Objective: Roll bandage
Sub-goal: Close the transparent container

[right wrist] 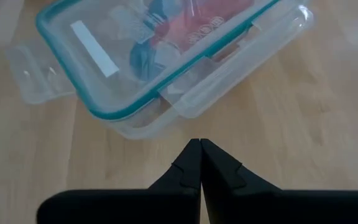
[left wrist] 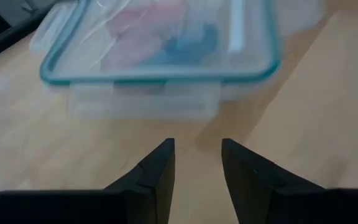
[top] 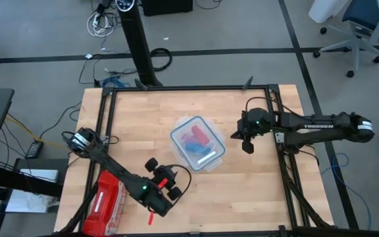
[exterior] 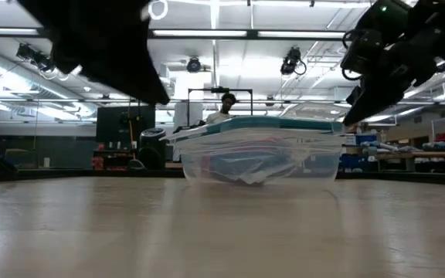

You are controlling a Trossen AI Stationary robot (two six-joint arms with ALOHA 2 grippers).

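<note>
Near the table's front edge, the left gripper (left wrist: 197,165) hovers empty, fingers parted by a narrow gap, aimed at a clear box (top: 198,143) at mid-table. Right of the box, the right gripper (right wrist: 200,163) hangs with fingers pressed together, holding nothing. The box lid (right wrist: 143,53), teal-rimmed, is on. Inside, seen through the lid, lies the blue bandage (left wrist: 188,45) beside red fabric (right wrist: 194,25). A red case (top: 108,203) lies at the table's (top: 137,125) front left corner.
</note>
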